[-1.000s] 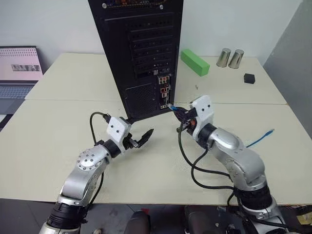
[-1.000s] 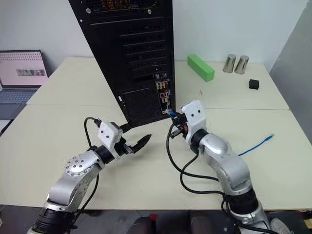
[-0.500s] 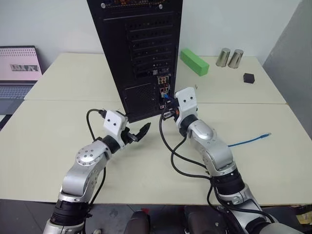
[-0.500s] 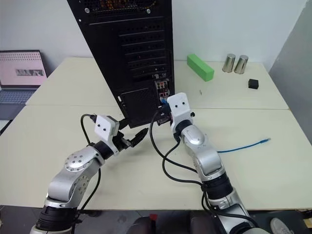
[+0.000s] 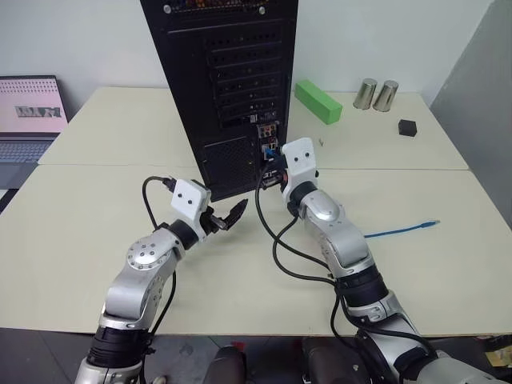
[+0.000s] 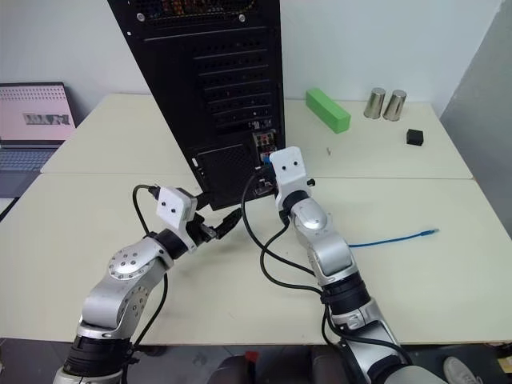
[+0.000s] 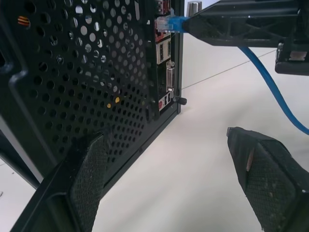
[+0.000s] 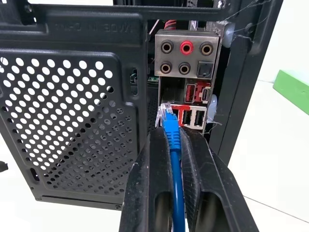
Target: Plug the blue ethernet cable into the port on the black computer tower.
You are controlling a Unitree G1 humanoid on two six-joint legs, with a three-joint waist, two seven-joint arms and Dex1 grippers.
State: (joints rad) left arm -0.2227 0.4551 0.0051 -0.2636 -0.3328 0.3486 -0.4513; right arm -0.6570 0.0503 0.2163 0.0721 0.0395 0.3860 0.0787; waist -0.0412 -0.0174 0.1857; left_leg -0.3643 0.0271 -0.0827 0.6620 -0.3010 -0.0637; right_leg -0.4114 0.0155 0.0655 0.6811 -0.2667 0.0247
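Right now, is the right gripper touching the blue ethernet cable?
Touching. The right wrist view shows the right gripper shut on the blue ethernet cable, its clear plug sticking out toward the black computer tower.

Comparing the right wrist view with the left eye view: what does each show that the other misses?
Right wrist view alone: round audio jacks above red USB sockets, and the clear plug right at the connector strip. Left eye view alone: two metal cups, a laptop, the open left gripper, and the cord's free end. Both: the black computer tower and the right gripper shut on the blue ethernet cable.
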